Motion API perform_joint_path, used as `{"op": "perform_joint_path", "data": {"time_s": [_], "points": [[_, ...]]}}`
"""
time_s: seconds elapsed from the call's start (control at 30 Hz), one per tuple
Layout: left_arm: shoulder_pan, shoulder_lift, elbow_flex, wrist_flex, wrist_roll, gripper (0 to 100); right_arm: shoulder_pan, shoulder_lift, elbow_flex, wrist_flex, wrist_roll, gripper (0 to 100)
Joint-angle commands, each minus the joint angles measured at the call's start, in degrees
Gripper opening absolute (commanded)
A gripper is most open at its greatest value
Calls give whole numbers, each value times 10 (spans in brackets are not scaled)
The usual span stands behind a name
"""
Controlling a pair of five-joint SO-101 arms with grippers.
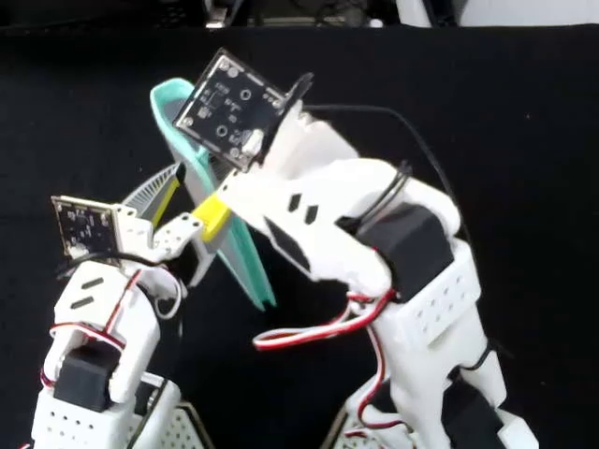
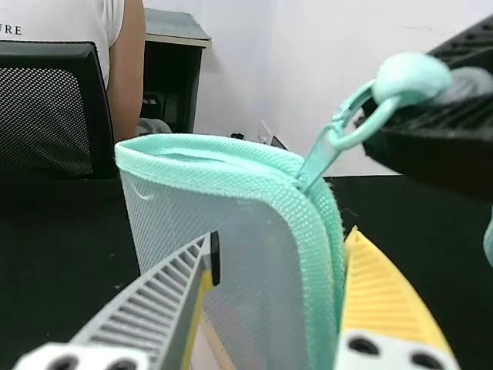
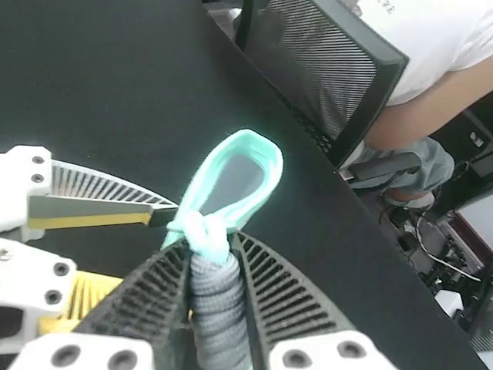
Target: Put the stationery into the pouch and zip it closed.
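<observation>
- Right now the left gripper (image 2: 277,239) is open around the mesh pouch (image 2: 231,223), with one finger beside each side wall.
- The pouch is held up on edge in the air between the two arms, left of the middle of the black tabletop (image 1: 524,140).
- The right gripper (image 3: 208,235) is pinched together on the teal zip pull (image 2: 339,135) at the pouch's upper edge.
</observation>
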Motion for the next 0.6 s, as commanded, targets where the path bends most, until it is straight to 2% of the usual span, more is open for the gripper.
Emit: {"op": "perform_joint_path", "data": {"time_s": [0.0,0.13,0.27,0.33,0.43,0.57], "points": [[4,3,-2,-14,1,270,-25,-7,-10,2,-5,12],[3,-2,-5,0,0,255,-25,-15,-8,1,-2,12],[3,-2,-7,6,0,116,0,-26,-7,-2,-2,12],[3,-2,-9,4,-26,55,18,-28,-9,-3,-2,12],[3,-2,-15,9,-82,30,39,-32,-5,1,-1,12],[3,-2,-15,10,-85,30,40,-40,-4,13,-1,12]]}}
